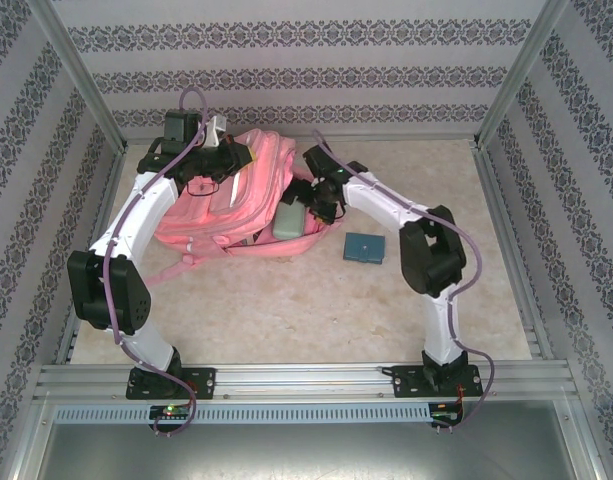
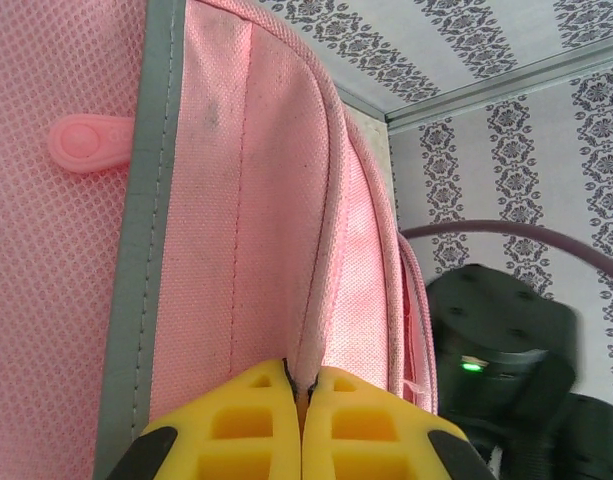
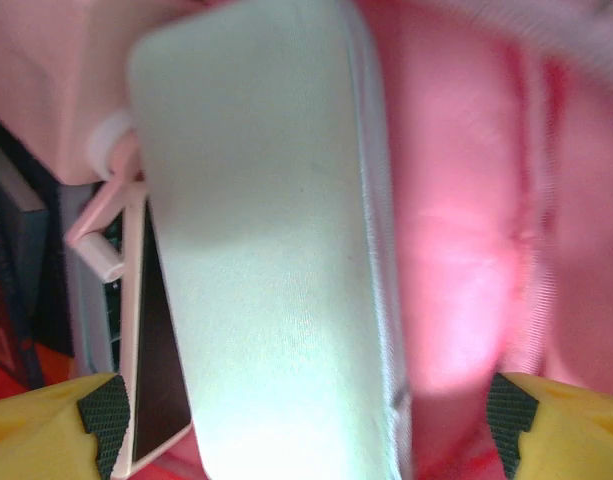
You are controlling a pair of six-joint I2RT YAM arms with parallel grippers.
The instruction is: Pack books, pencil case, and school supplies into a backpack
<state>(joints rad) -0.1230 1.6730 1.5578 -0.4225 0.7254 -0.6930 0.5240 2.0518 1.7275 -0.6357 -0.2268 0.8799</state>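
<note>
Yellow-padded, the left gripper [image 2: 301,380] has its jaws pressed together on a piped seam of the large pink fabric backpack [image 2: 236,220], pinching that ridge of cloth. Left of the seam run a grey trim band [image 2: 136,250] and a pink mesh panel [image 2: 46,280].

The right gripper [image 3: 306,425] holds its jaws spread wide at the bag's open mouth. Between them lies a pale mint-green fabric pencil case [image 3: 266,240], gripped by neither jaw and resting against the pink lining. Left of the case, dark navy books [image 3: 8,250] stand inside the bag, blurred and cut off by the picture's edge, so their number cannot be told.

On the beige table [image 1: 286,320], near the backpack's right side, lies a small teal square pad [image 1: 363,247], apart from both grippers.
</note>
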